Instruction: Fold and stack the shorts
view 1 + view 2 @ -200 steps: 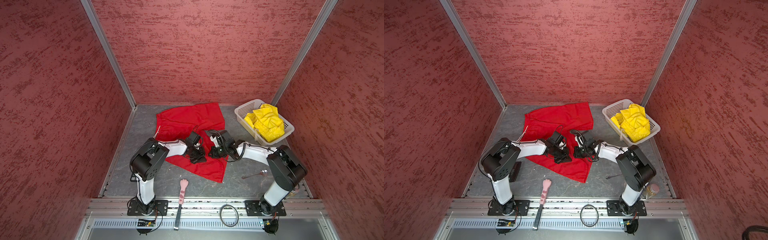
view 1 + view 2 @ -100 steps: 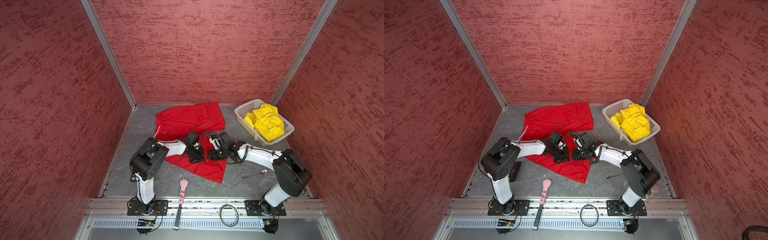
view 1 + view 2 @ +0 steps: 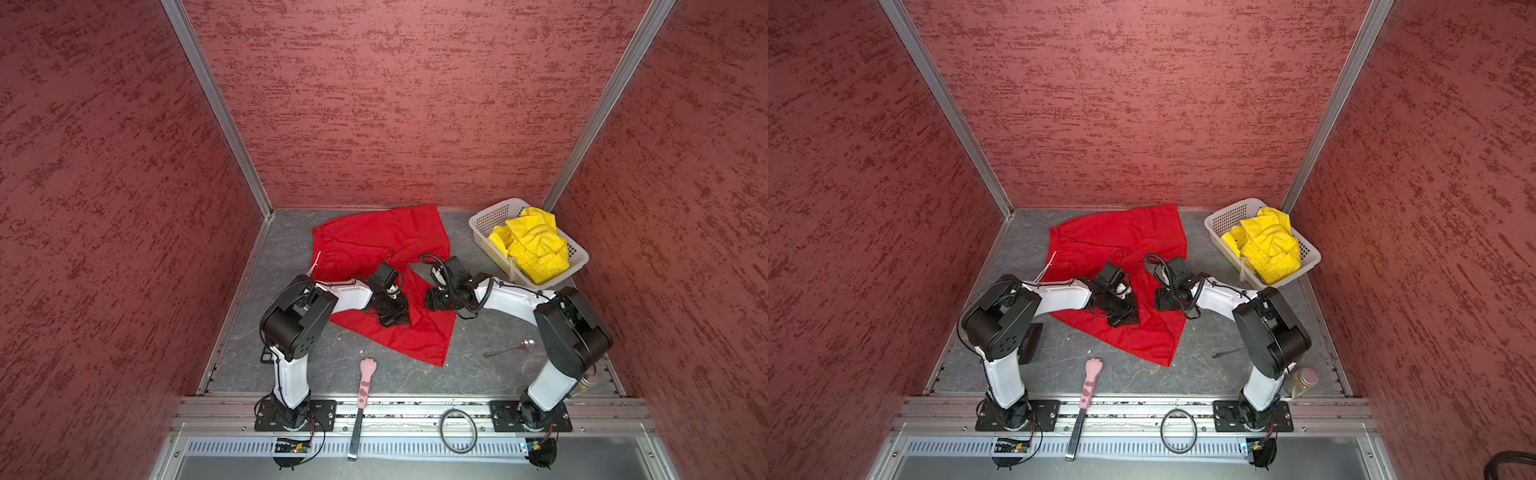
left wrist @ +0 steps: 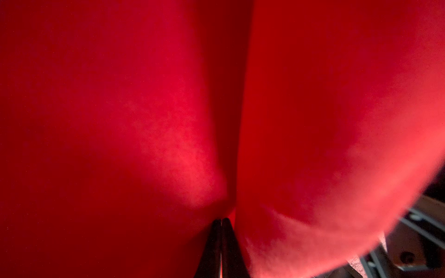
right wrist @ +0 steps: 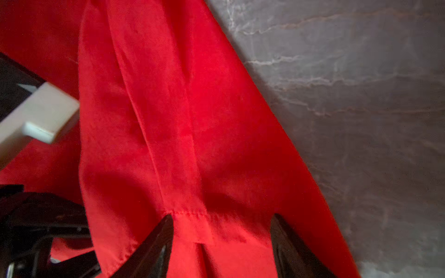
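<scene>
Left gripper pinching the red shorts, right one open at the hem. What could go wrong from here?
1. The right gripper is open with the hem between its jaws; if the left gripper, shut on the red shorts, pulls alone, the fabric may bunch instead of folding.
2. The spoon lies close to the shorts' near corner; dragged fabric could sweep it along.

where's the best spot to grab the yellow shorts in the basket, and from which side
Take the raised fold at the top of the yellow shorts, coming straight down from above. They lie crumpled in the white basket, whose walls block a sideways approach; that fold stands above the rim, so it probably pinches easily.
</scene>
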